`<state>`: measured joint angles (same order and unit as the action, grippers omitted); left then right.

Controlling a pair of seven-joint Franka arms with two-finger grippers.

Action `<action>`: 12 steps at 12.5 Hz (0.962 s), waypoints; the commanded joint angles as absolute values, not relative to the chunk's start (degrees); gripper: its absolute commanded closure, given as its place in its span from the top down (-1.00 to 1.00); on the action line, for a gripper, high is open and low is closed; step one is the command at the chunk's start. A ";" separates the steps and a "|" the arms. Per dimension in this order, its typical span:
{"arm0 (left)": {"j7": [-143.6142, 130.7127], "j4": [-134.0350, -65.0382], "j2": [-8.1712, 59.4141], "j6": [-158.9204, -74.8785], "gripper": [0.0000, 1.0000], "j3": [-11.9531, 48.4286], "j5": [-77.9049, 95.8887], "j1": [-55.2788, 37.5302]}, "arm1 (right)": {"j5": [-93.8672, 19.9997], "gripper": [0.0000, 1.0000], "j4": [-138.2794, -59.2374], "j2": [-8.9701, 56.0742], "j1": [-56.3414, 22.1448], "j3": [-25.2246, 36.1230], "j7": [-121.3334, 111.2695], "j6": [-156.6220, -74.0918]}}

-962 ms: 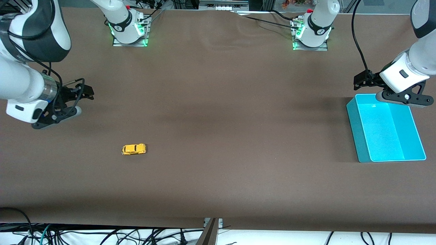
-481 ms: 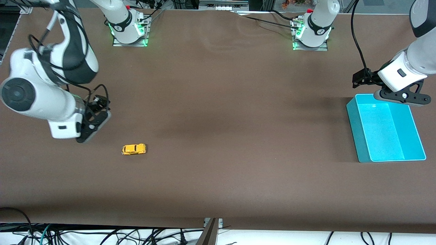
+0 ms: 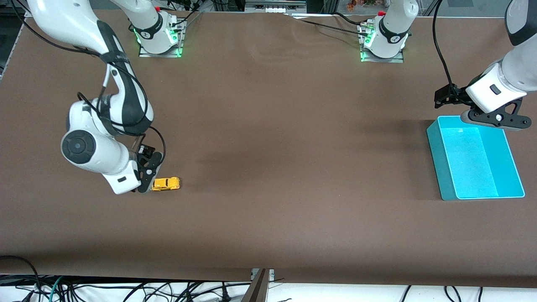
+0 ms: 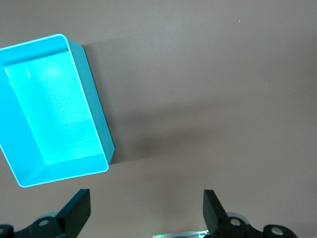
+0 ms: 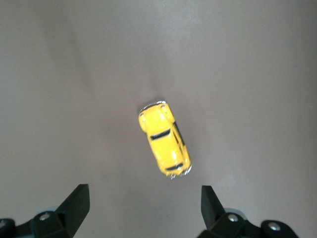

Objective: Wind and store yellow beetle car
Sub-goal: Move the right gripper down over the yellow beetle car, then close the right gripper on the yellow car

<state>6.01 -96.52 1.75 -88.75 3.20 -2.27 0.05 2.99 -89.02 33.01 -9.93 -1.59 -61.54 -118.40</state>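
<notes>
The yellow beetle car stands on its wheels on the brown table toward the right arm's end; it also shows in the right wrist view. My right gripper hangs over the table beside the car, open and empty, its hand next to the car. The teal bin sits empty at the left arm's end and also shows in the left wrist view. My left gripper is open and empty above the table by the bin's rim, and the left arm waits.
The brown table spreads wide between the car and the bin. The two arm bases stand along the table's edge farthest from the front camera. Cables lie past the table's front edge.
My right arm has swung in from the table's end toward the car and lowered, so its gripper now hangs beside the car. The left gripper has barely moved. The car has not moved.
</notes>
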 commanded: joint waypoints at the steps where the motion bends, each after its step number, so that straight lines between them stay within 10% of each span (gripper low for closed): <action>1: 6.33 -95.80 1.32 -87.28 1.00 3.52 -1.76 0.53 | 3.16 0.99 -92.37 33.56 -9.76 -1.67 -67.22 -124.78; 12: 6.33 -95.80 1.32 -86.92 1.00 3.52 -1.84 0.53 | -0.52 0.99 -92.46 40.86 -7.57 -1.76 -86.02 -134.55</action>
